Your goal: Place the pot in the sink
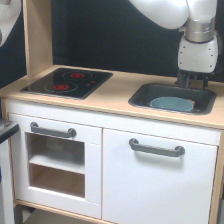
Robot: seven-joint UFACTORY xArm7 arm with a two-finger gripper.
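Resting inside the sink point(142, 95) at the right of the frame, the pot point(172, 104) is seen as a pale blue-grey round shape lying low in the dark basin, toward the basin's centre-right. The sink is set into the light wood countertop point(115, 87), which also carries the black hob point(67, 82) with two red rings at the left of the frame. The gripper point(192, 81) is positioned at the upper right, directly above the far rim of the sink and just behind the pot; its dark lower part is visible beneath the white wrist housing, but the fingertips are too dark and blurred for their spacing to be made out, so it cannot be told whether they are spread or pressed together. No contact between the gripper and the pot can be confirmed; the two appear close, with the pot lying forward of the fingers. It is judged that the pot is placed as the task requires, since it sits within the basin walls and below the counter level. Below the counter, the white cabinet doors with grey handles point(156, 148) are shown closed at the lower half of the frame.
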